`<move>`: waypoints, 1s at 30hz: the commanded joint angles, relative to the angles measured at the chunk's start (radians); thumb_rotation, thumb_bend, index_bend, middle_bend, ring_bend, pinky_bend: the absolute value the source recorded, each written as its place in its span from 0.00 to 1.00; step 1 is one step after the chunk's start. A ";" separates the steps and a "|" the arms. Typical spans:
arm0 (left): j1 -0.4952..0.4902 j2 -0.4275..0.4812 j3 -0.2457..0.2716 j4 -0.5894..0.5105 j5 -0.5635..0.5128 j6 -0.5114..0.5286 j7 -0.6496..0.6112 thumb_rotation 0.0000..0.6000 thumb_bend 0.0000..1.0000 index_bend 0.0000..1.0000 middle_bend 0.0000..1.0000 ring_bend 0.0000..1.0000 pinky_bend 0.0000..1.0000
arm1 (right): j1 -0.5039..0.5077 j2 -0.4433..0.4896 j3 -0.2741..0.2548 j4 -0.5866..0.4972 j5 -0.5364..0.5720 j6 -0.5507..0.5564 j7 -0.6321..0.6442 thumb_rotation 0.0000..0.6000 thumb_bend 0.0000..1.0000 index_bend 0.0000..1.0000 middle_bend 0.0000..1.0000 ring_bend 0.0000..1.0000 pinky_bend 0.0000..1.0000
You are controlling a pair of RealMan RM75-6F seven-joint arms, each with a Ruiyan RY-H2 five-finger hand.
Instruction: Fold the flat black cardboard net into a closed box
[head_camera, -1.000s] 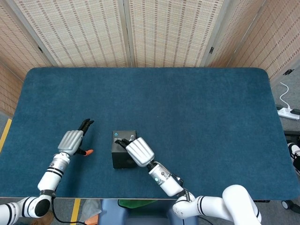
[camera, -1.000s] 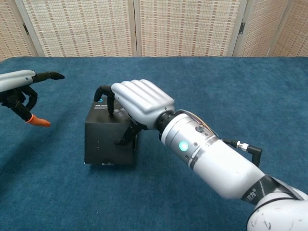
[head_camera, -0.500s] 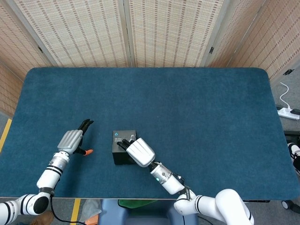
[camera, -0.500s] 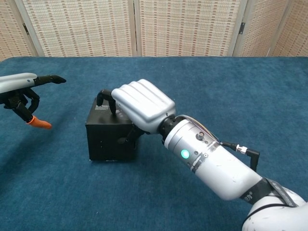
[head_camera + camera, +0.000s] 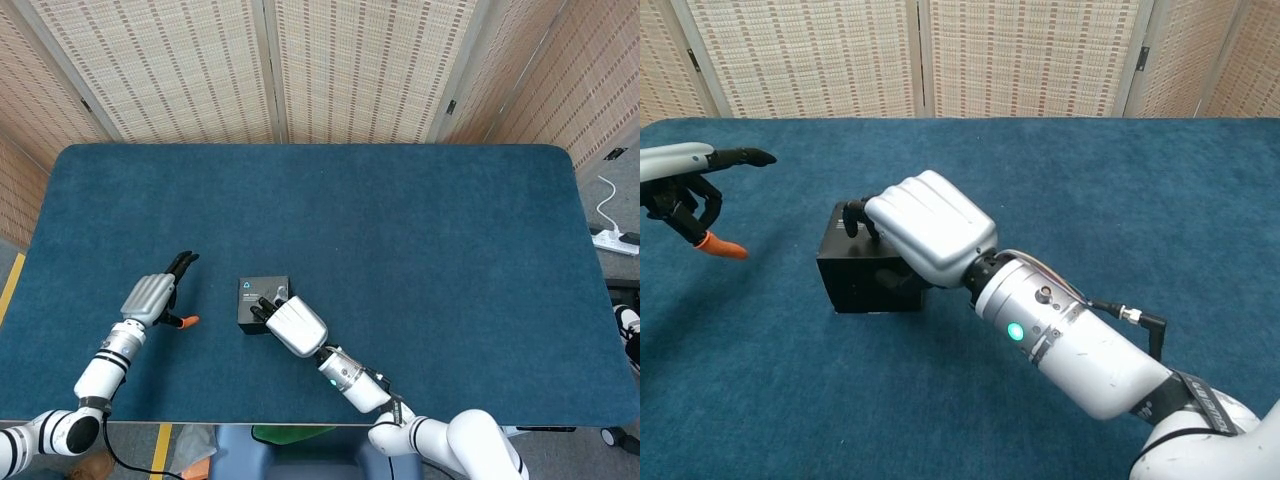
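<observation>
The left hand [image 5: 150, 297] hangs over the left part of the blue desk [image 5: 400, 230], well apart from the box [image 5: 258, 301]. In the chest view this hand [image 5: 682, 180] has one dark finger stretched out straight, another bent under the palm, and an orange tip pointing down; it holds nothing, and its fingers are plainly open.

Right of it, in the near-left part of the desk, the black box [image 5: 865, 272] stands folded up into a cube with its top shut. A small teal triangle mark and a line of pale print sit on the lid in the head view; the print is too small to read.

The right hand [image 5: 294, 324] lies over the box's near right corner. In the chest view its white back [image 5: 930, 227] covers the top, dark fingers [image 5: 854, 215] bend down onto the top of the lid, and another dark digit presses the front face, so the hand is clamped on the box. A green light glows on the white forearm [image 5: 1060, 340] behind it.

Behind the desk stand woven folding screens [image 5: 330, 65]. At the far right edge a white power strip [image 5: 615, 240] lies on the floor.
</observation>
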 commanded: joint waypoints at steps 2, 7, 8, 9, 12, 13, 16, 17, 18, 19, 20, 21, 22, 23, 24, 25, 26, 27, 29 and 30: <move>0.002 0.003 0.000 0.000 0.005 0.000 -0.002 1.00 0.18 0.00 0.00 0.68 0.94 | -0.001 0.001 0.004 -0.002 -0.004 0.006 0.007 1.00 0.54 0.40 0.62 0.74 1.00; 0.006 0.004 0.002 0.001 0.012 0.010 0.007 1.00 0.18 0.00 0.00 0.68 0.94 | -0.005 0.014 0.015 -0.021 -0.012 0.039 0.024 1.00 0.53 0.40 0.58 0.74 1.00; 0.007 0.004 0.002 0.001 0.013 0.014 0.011 1.00 0.18 0.00 0.00 0.68 0.94 | -0.005 0.020 0.018 -0.029 -0.017 0.052 0.031 1.00 0.52 0.40 0.56 0.74 1.00; 0.009 0.004 0.001 0.001 0.013 0.019 0.013 1.00 0.18 0.00 0.00 0.67 0.94 | -0.006 0.027 0.021 -0.038 -0.022 0.068 0.037 1.00 0.51 0.40 0.55 0.74 1.00; 0.017 0.011 -0.002 -0.002 0.013 0.041 0.027 1.00 0.18 0.00 0.00 0.64 0.91 | -0.008 0.061 0.027 -0.069 -0.048 0.127 0.040 1.00 0.50 0.35 0.48 0.72 1.00; 0.019 0.013 -0.002 -0.003 0.013 0.049 0.034 1.00 0.19 0.00 0.00 0.62 0.90 | -0.009 0.072 0.026 -0.072 -0.057 0.144 0.033 1.00 0.50 0.32 0.45 0.69 1.00; 0.029 0.014 -0.002 -0.005 0.011 0.088 0.075 1.00 0.19 0.00 0.01 0.57 0.89 | -0.024 0.105 0.024 -0.088 -0.068 0.176 0.014 1.00 0.50 0.22 0.38 0.54 0.99; 0.035 0.012 -0.001 -0.003 0.013 0.111 0.097 1.00 0.19 0.00 0.01 0.55 0.88 | -0.033 0.122 0.025 -0.110 -0.067 0.186 0.020 1.00 0.50 0.18 0.34 0.48 0.95; 0.040 0.009 0.002 -0.001 0.016 0.129 0.115 1.00 0.19 0.00 0.01 0.53 0.86 | -0.042 0.138 0.025 -0.132 -0.065 0.193 0.023 1.00 0.50 0.16 0.32 0.45 0.91; 0.045 0.008 0.004 0.000 0.017 0.146 0.133 1.00 0.19 0.00 0.01 0.52 0.83 | -0.052 0.159 0.024 -0.157 -0.065 0.200 0.022 1.00 0.50 0.15 0.30 0.41 0.84; 0.051 0.008 0.006 -0.001 0.016 0.163 0.150 1.00 0.19 0.00 0.01 0.50 0.78 | -0.063 0.184 0.022 -0.187 -0.066 0.210 0.015 1.00 0.50 0.14 0.29 0.37 0.77; 0.059 0.007 0.006 -0.003 0.013 0.183 0.166 1.00 0.19 0.00 0.02 0.49 0.75 | -0.076 0.213 0.017 -0.221 -0.068 0.218 0.004 1.00 0.50 0.14 0.28 0.35 0.73; 0.069 0.006 0.008 -0.003 0.018 0.211 0.185 1.00 0.19 0.00 0.02 0.47 0.72 | -0.100 0.260 0.009 -0.276 -0.064 0.223 -0.017 1.00 0.50 0.14 0.27 0.33 0.67; 0.078 0.006 0.012 -0.002 0.024 0.231 0.197 1.00 0.19 0.00 0.03 0.43 0.68 | -0.121 0.299 0.001 -0.326 -0.057 0.224 -0.034 1.00 0.50 0.13 0.26 0.30 0.62; 0.088 0.007 0.016 0.000 0.032 0.251 0.206 1.00 0.19 0.00 0.04 0.41 0.67 | -0.144 0.342 -0.007 -0.382 -0.047 0.223 -0.052 1.00 0.50 0.13 0.25 0.28 0.59; 0.101 0.011 0.024 0.002 0.042 0.274 0.217 1.00 0.19 0.01 0.06 0.38 0.63 | -0.176 0.404 -0.020 -0.462 -0.030 0.219 -0.078 1.00 0.50 0.13 0.25 0.26 0.55; 0.112 0.015 0.030 0.005 0.052 0.291 0.225 1.00 0.19 0.02 0.07 0.36 0.59 | -0.201 0.451 -0.030 -0.522 -0.017 0.219 -0.097 1.00 0.50 0.13 0.25 0.25 0.53; 0.126 0.018 0.038 0.009 0.065 0.315 0.232 1.00 0.19 0.03 0.09 0.33 0.54 | -0.232 0.513 -0.043 -0.594 -0.004 0.223 -0.124 1.00 0.50 0.13 0.25 0.24 0.51; 0.147 0.022 0.050 0.017 0.087 0.345 0.237 1.00 0.19 0.05 0.10 0.27 0.46 | -0.279 0.598 -0.064 -0.681 0.018 0.233 -0.164 1.00 0.50 0.13 0.25 0.23 0.48; 0.161 0.026 0.057 0.020 0.098 0.364 0.237 1.00 0.19 0.06 0.10 0.23 0.41 | -0.311 0.650 -0.077 -0.735 0.035 0.241 -0.182 1.00 0.50 0.13 0.26 0.23 0.47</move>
